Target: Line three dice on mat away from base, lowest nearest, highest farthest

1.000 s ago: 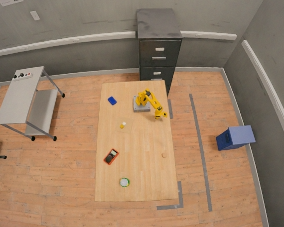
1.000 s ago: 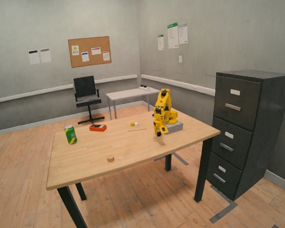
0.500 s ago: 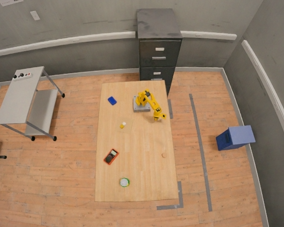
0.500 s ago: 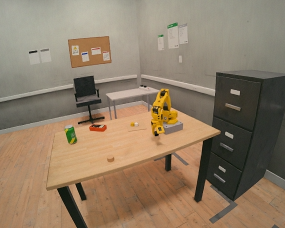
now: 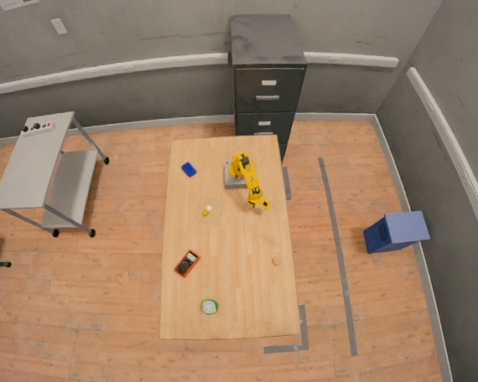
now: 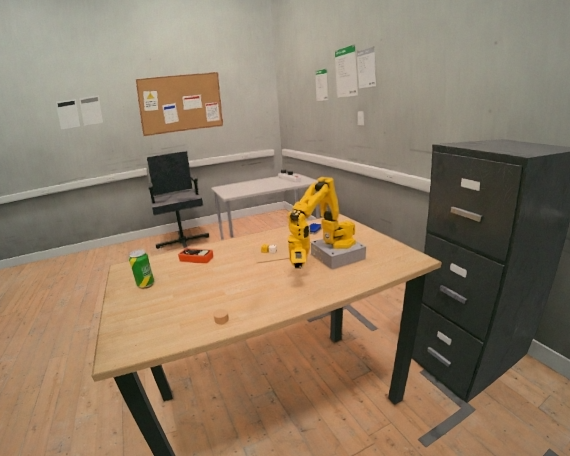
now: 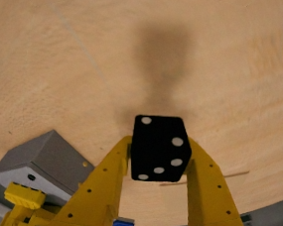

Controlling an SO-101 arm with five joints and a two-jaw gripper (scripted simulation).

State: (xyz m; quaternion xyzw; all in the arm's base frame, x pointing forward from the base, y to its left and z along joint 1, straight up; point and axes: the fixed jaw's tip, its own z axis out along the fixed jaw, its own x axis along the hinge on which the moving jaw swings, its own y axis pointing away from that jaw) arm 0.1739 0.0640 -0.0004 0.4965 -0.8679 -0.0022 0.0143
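Observation:
My gripper [image 5: 251,204] [image 6: 298,265] [image 7: 160,150] is shut on the black die [image 7: 158,158], held above the table in front of the base. White pips show on the die, with its faces hard to tell apart. The white die [image 5: 209,208] [image 6: 273,249] and the yellow die [image 5: 205,213] [image 6: 264,248] sit close together on the thin wood-coloured mat [image 5: 217,213], the white one nearer the base. Their numbers are too small to read, and I cannot tell whether they touch. The gripper is to one side of the mat.
The grey base block [image 5: 235,185] [image 6: 339,257] [image 7: 60,161] stands behind the gripper. A blue object [image 5: 189,169], an orange-cased meter [image 5: 187,263] [image 6: 196,256], a green can [image 5: 210,307] [image 6: 141,269] and a small wooden disc [image 5: 276,261] [image 6: 221,317] are also on the table.

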